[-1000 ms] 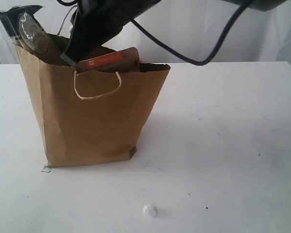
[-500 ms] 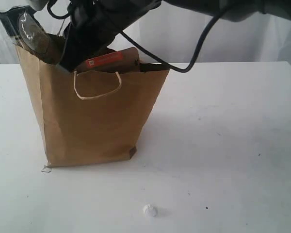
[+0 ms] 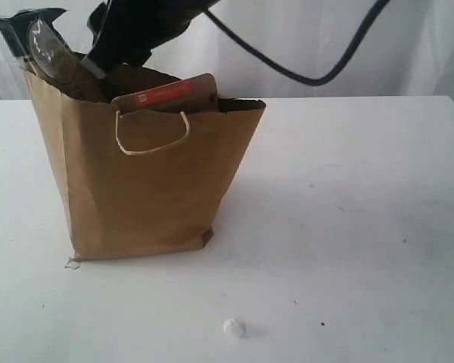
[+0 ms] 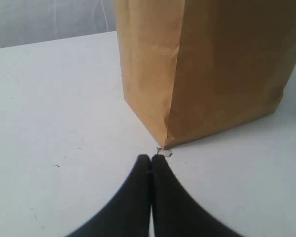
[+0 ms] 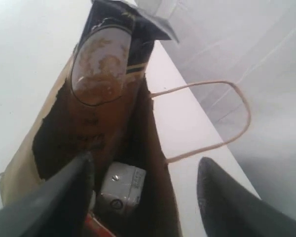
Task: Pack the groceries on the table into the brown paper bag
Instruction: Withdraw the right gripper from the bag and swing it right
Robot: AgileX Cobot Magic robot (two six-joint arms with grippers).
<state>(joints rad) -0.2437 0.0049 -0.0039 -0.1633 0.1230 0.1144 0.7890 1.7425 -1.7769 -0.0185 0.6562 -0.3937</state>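
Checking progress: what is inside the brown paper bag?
The long spaghetti packet poking out, the brown orange-labelled pouch and the white carton show; the brown paper bag hides anything else.

Right tool [image 5: 145, 160] opened, risen above brown paper bag [image 3: 151, 189] (slightly).

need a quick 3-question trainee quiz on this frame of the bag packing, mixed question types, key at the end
1. True or false: the left end effector is open.
2. What lies on the table outside the bag? A pouch, B white lump, C carton.
3. Fill in: the right end effector hangs open over the bag, and the item sticking up highest out of it is the ____.
Key: 1 false, it is shut; 2 B; 3 spaghetti packet.
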